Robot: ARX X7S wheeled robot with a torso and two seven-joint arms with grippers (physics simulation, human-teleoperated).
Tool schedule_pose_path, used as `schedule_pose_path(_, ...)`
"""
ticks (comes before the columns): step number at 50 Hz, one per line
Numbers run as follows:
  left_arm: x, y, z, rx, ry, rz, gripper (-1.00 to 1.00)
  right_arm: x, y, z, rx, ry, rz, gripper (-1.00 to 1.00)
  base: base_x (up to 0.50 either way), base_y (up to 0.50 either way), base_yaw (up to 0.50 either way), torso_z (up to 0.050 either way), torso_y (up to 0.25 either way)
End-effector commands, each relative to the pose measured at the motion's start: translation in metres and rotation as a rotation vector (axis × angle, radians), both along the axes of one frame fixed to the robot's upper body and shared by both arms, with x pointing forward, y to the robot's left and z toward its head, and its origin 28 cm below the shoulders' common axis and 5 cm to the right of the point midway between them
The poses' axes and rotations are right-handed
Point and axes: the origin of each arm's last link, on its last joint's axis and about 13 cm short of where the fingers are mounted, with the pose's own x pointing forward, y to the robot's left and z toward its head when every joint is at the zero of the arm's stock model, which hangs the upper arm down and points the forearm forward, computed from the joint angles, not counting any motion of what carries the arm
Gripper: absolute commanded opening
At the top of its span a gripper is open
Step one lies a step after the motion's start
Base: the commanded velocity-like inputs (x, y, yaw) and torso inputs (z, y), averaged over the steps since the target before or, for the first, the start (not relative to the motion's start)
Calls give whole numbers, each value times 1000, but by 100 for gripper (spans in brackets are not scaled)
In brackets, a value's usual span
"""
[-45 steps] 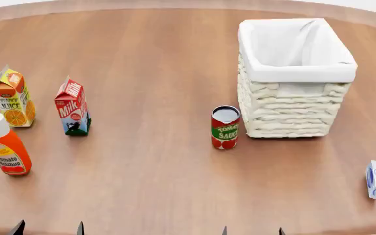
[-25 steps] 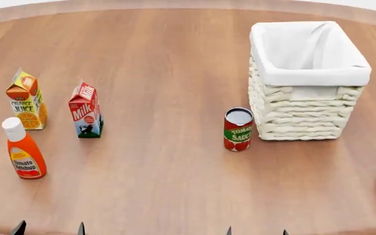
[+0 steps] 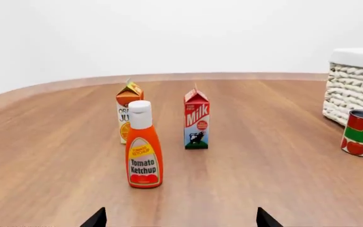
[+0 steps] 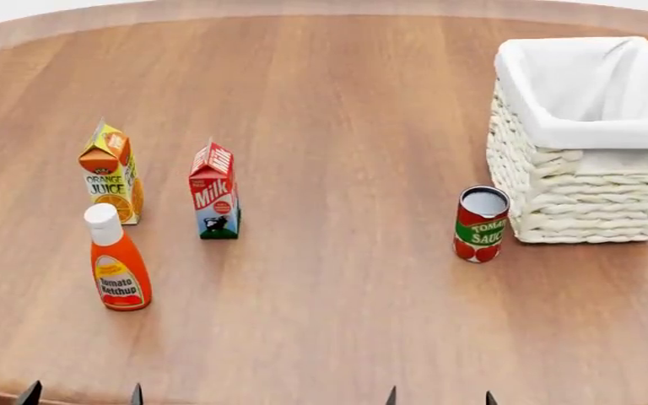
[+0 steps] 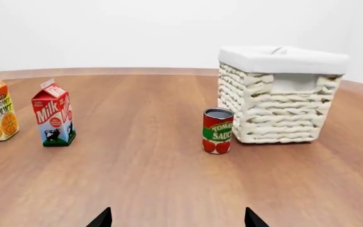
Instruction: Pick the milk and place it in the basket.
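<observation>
On the wooden table [image 4: 336, 110], everything has slid rightward across the head view over the last second: the milk carton [image 4: 213, 191] now sits nearer the middle, and the wicker basket [image 4: 590, 181] runs off the right edge. Judging from that, the view is swinging left toward the milk, so the pick has not begun. The milk stands upright, just beside the orange juice carton [image 4: 110, 173], with the ketchup bottle [image 4: 117, 261] near both; the tomato sauce can [image 4: 481, 224] stands just beside the basket, well apart from the milk. The left gripper [image 3: 180, 220] and right gripper [image 5: 177, 219] each show 2 fingertips spread apart, holding nothing. The tabletop is smooth brown wood with a curved far edge, against a plain white wall [image 3: 168, 33].
</observation>
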Motion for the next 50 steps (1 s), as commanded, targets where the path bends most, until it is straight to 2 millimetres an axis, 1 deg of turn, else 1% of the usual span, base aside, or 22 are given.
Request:
schedule_pose_path(1,3,0,3,-4,16,5,100,2,-2,6,23,11,-2,100,0,0,0,0,0)
schedule_pose_path(3,4,0,6,4,20,10,100,3,-3,8,30,22,-6,100,0,0,0,0,0)
schedule_pose_path(5,6,-1,12,7,26,11,100,3,-4,15,37,26,4,100,0,0,0,0,0)
schedule_pose_path(6,11,-1,23,9,28,12,100,4,-5,24,34,22,19,100,0,0,0,0,0)
schedule_pose_path(8,14,-2,35,9,24,11,100,6,-5,33,28,26,26,100,0,0,0,0,0)
schedule_pose_path(9,17,-2,44,10,11,10,100,8,-6,40,31,24,36,100,0,0,0,0,0)
schedule_pose_path(10,21,-3,60,2,5,2,100,10,-7,52,29,22,38,100,0,0,0,0,0)
schedule_pose_path(11,21,-3,61,2,5,2,100,10,-7,53,29,22,38,100,0,0,0,0,0)
schedule_pose_path(12,25,-3,77,-6,-15,-8,100,12,-8,67,39,11,58,100,0,0,0,0,0)
schedule_pose_path(14,29,-3,89,-10,-34,-9,100,14,-9,79,33,3,62,100,0,0,0,0,0)
schedule_pose_path(15,33,-4,102,-14,-41,-24,100,15,-10,94,39,-11,78,100,0,0,0,0,0)
schedule_pose_path(18,38,-4,120,-32,-51,-43,100,17,-11,113,9,-32,75,100,0,0,0,0,0)
schedule_pose_path(19,42,-4,133,-36,-78,-35,100,19,-12,124,8,-33,85,100,0,0,0,0,0)
schedule_pose_path(22,44,-4,149,-56,-93,-35,100,22,-12,137,-22,-34,74,100,0,0,0,0,0)
schedule_pose_path(23,46,-3,160,-56,-113,-35,100,24,-13,148,-43,-41,68,100,0,0,0,0,0)
schedule_pose_path(25,48,-3,168,-59,-123,-32,100,26,-15,158,-45,-50,67,100,0,0,0,0,0)
schedule_pose_path(27,50,-2,175,-66,-129,-32,100,27,-17,168,-67,-67,56,100,0,0,0,0,0)
schedule_pose_path(30,52,-1,180,-63,-141,-30,100,28,-19,179,-73,-73,47,100,0,0,0,0,0)
schedule_pose_path(33,53,-1,182,-71,-143,-28,100,26,-19,183,-80,-98,86,100,52,0,0,0,0)
schedule_pose_path(44,51,0,185,-67,-160,-22,100,25,-19,180,-75,-85,77,100,500,0,0,0,0)
schedule_pose_path(50,52,1,185,-63,-167,-18,100,26,-18,182,-77,-86,82,100,500,0,0,0,0)
